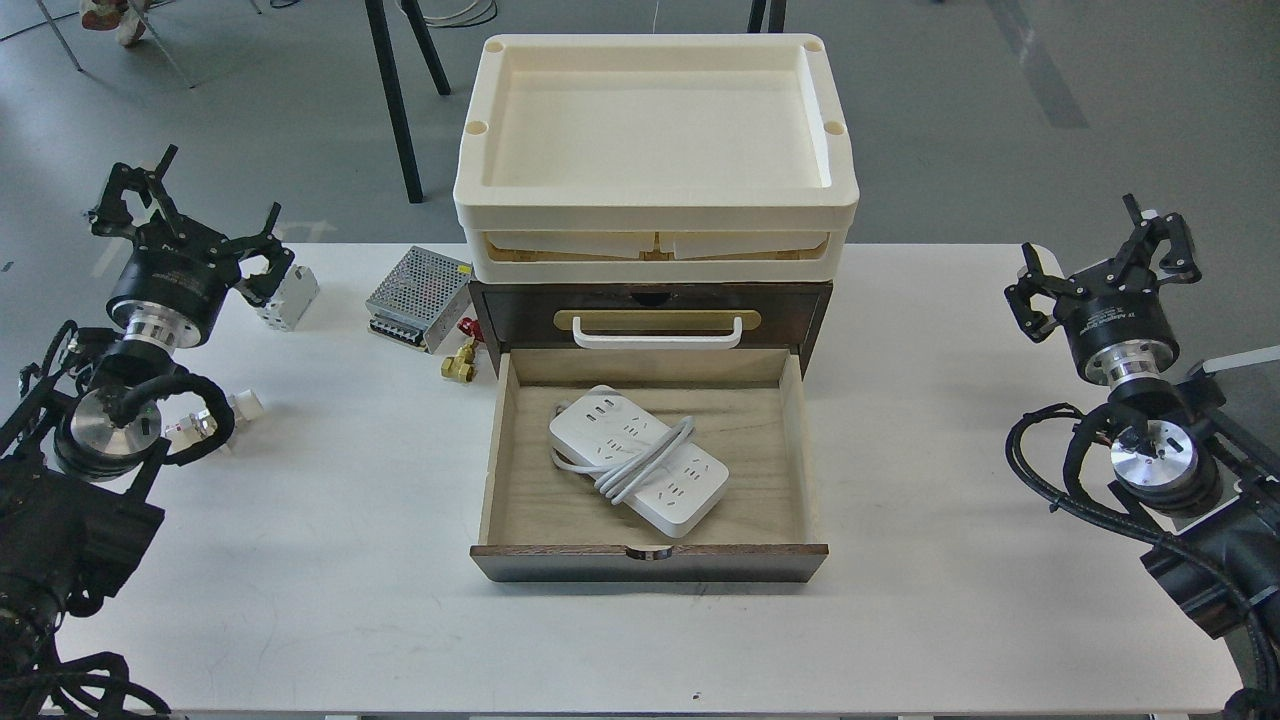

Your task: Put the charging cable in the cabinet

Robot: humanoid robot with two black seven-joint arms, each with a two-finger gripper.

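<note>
The charging cable [640,460], a flat white power strip with its cord looped over it, lies inside the open pale wood drawer [790,450] of the dark brown cabinet [500,305]. The drawer is pulled out toward me. The cabinet has a white handle [655,335] on a brass plate and a cream tray top [655,210]. My left gripper [180,215] is open and empty at the table's far left, well away from the cabinet. My right gripper [1110,260] is open and empty at the far right.
A metal mesh power supply box [418,284] and a small brass valve [460,360] sit just left of the cabinet. A white circuit breaker [290,297] stands close to my left gripper. A small connector [205,425] lies partly behind my left arm.
</note>
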